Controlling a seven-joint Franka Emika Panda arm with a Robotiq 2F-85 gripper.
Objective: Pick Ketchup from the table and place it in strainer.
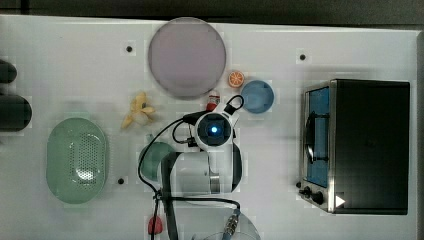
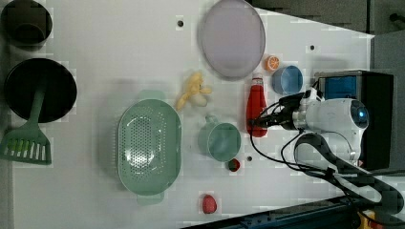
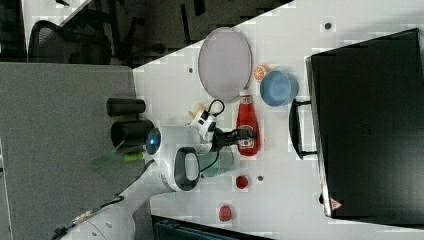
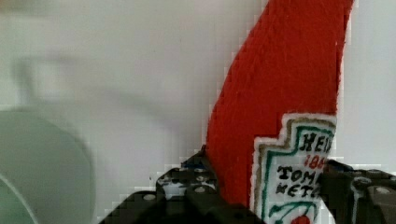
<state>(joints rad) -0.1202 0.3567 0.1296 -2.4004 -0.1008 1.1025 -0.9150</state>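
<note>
I'm looking at a white table point(image 2: 119, 52) with kitchen toys spread over it. The Ketchup point(image 2: 256, 109) lies flat on it, white cap toward the lilac plate point(image 2: 232, 37), just beside the small blue bowl point(image 2: 288, 79) and the orange slice point(image 2: 272, 62). The gripper point(image 4: 268, 189) straddles the bottle's label end; in the wrist view I see a black finger point(image 4: 194, 186) against the red side and the other at the label's far edge (whether they press it yet, I cannot tell). In the left view, the teal cup point(image 2: 220, 140) sits to the left view's left of the bottle, and the strainer point(image 2: 149, 148) further left, well apart, with nothing in it.
</note>
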